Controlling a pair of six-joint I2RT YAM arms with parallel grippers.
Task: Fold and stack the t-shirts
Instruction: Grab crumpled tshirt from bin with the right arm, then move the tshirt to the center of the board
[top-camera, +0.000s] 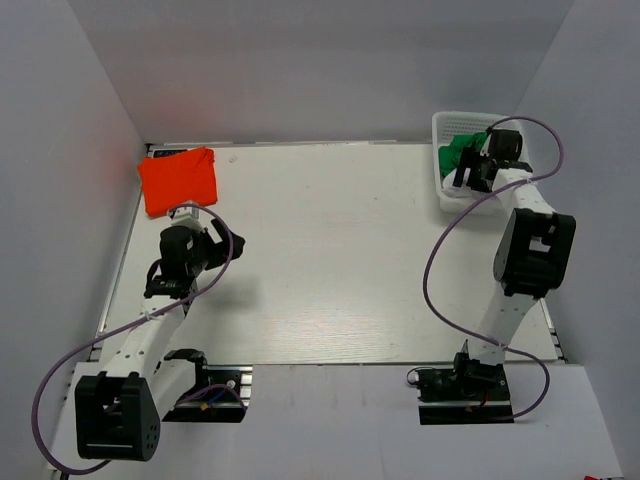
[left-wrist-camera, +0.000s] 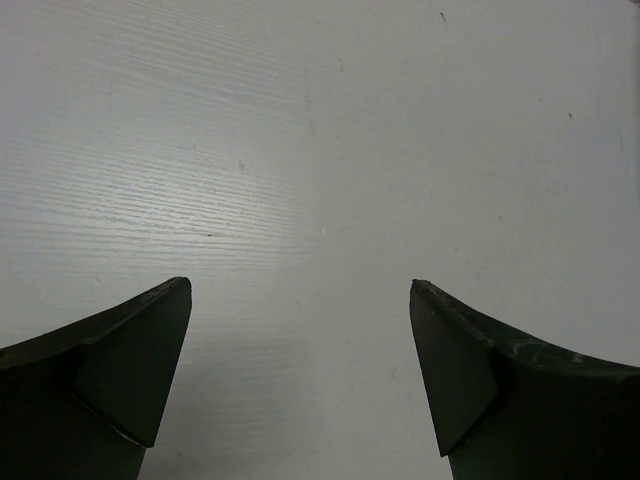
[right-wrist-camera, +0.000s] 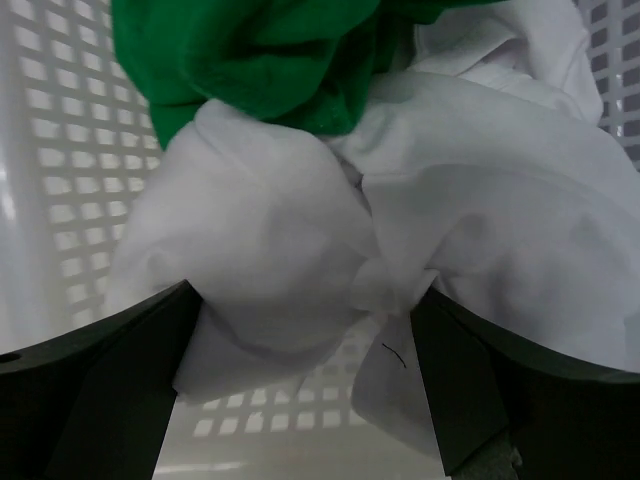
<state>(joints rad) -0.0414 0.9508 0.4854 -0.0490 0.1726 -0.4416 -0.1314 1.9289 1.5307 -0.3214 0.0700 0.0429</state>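
A folded bright orange t-shirt (top-camera: 176, 178) lies at the table's far left corner. My left gripper (top-camera: 222, 243) (left-wrist-camera: 300, 285) hangs open and empty over bare table, just near of the orange shirt. My right gripper (top-camera: 465, 172) (right-wrist-camera: 300, 300) is down inside the white basket at the far right. Its jaws stand wide apart on either side of a bunched white t-shirt (right-wrist-camera: 270, 230), whose cloth touches both fingers. A crumpled green t-shirt (right-wrist-camera: 260, 60) (top-camera: 458, 155) lies just beyond the white one in the basket.
The white plastic lattice basket (top-camera: 462, 125) (right-wrist-camera: 60, 150) stands at the far right corner against the wall. White walls close in the table on the left, far and right sides. The white table (top-camera: 330, 250) (left-wrist-camera: 320, 120) spans the space between the arms.
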